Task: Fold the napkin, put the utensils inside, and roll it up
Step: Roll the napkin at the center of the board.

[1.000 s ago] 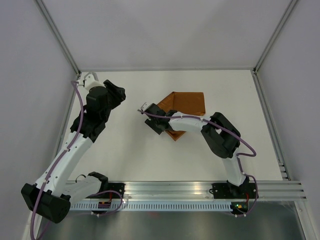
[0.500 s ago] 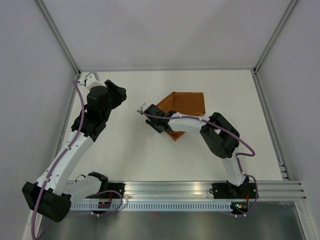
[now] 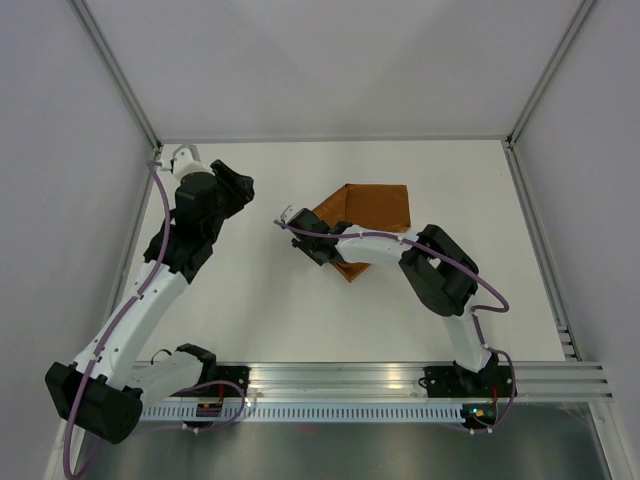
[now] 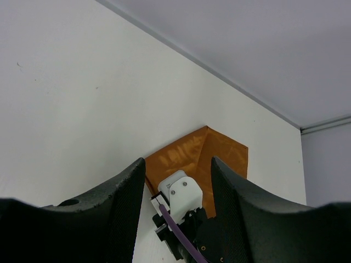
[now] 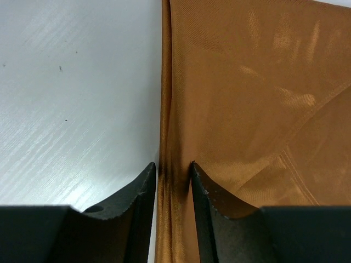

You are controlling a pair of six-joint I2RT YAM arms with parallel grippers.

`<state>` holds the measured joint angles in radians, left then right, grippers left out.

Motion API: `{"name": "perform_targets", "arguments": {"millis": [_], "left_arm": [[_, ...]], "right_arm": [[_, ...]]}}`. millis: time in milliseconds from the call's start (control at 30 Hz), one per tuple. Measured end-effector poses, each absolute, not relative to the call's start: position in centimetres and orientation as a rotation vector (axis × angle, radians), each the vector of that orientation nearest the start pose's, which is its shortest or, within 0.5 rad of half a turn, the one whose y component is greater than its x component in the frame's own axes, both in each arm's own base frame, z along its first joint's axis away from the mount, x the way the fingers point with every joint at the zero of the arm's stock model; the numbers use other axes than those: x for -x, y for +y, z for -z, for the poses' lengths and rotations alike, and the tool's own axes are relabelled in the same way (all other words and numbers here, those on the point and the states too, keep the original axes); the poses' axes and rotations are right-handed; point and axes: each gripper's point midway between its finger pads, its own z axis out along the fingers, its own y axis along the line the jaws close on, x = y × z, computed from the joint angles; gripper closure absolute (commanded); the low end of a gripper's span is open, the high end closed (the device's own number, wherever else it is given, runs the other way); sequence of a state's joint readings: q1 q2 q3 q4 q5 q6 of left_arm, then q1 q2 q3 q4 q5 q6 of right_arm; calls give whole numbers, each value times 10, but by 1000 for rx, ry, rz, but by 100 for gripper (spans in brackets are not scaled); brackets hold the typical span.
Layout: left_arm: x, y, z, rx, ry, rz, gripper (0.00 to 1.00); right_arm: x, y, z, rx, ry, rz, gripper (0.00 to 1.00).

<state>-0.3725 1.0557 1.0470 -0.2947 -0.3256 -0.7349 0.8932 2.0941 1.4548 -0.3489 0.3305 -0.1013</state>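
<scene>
The rust-orange napkin point(image 3: 375, 205) lies folded at the middle of the white table point(image 3: 250, 300), with a fold line across it. My right gripper point(image 3: 312, 243) is low at the napkin's left edge. In the right wrist view its fingers point(image 5: 143, 183) are closing on a bunched ridge of that edge point(image 5: 174, 164), and the rest of the napkin point(image 5: 247, 82) spreads to the right. My left gripper point(image 3: 240, 190) hovers open at the far left. In its wrist view the napkin point(image 4: 186, 156) and the right wrist point(image 4: 181, 192) show between its fingers point(image 4: 131, 186). The utensils are out of view.
Grey walls with metal posts point(image 3: 120, 70) enclose the table on three sides. An aluminium rail point(image 3: 400, 380) carrying both arm bases runs along the near edge. The right arm's elbow point(image 3: 440, 270) stands just beside the napkin's near corner.
The right jaws have narrowed onto the napkin's left edge. The left arm has shifted only slightly.
</scene>
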Motion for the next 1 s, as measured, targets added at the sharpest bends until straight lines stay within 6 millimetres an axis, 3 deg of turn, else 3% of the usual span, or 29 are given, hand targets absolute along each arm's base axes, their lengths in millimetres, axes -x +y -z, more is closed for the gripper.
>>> {"name": "perform_targets", "arguments": {"millis": [300, 533, 1000], "left_arm": [[-353, -109, -292, 550, 1813, 469, 44], [-356, -110, -289, 547, 1816, 470, 44], [-356, -112, -257, 545, 1853, 457, 46]], "right_arm": [[-354, 335, -20, 1068, 2238, 89, 68], [-361, 334, -19, 1056, 2252, 31, 78], [-371, 331, -18, 1027, 2317, -312, 85]]}}
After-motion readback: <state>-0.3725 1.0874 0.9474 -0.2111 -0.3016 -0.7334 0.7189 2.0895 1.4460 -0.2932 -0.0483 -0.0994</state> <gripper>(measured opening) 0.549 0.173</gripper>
